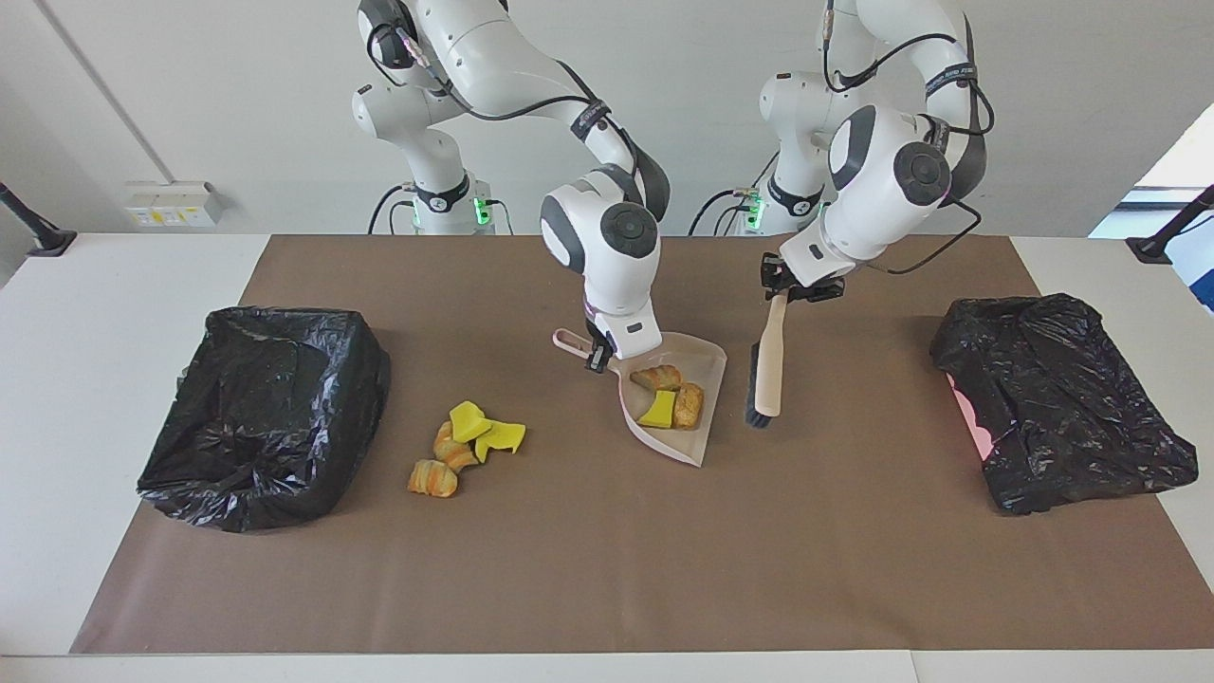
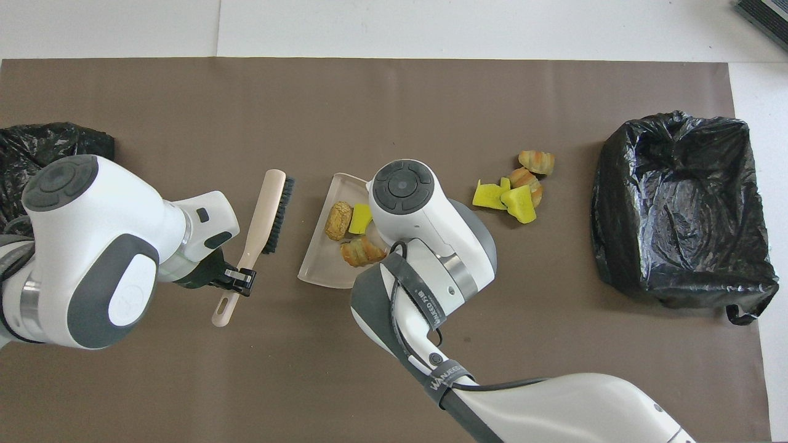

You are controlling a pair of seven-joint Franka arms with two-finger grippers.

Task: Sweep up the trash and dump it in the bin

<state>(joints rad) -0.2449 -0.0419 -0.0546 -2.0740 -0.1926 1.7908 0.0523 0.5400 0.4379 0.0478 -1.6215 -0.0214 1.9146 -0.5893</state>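
Note:
A beige dustpan [image 1: 685, 446] [image 2: 315, 269] lies mid-mat, its handle held by my shut right gripper [image 1: 597, 355]; in the overhead view that gripper is hidden under its own wrist. In the pan sit three pieces of trash [image 1: 670, 396] [image 2: 346, 223]: a yellow wedge and two orange-brown lumps. More trash [image 1: 465, 444] [image 2: 512, 189] lies loose on the mat between pan and bin. The bin [image 1: 353, 379] [image 2: 615, 203], lined with black plastic, stands open at the right arm's end. My left gripper [image 1: 795, 289] [image 2: 237, 280] is shut on the handle of a wooden brush [image 1: 768, 360] [image 2: 269, 209], which hangs beside the pan.
A crumpled black bag [image 1: 1062, 398] [image 2: 37, 144] with something pink under it lies at the left arm's end. A brown mat [image 1: 607, 569] covers the white table.

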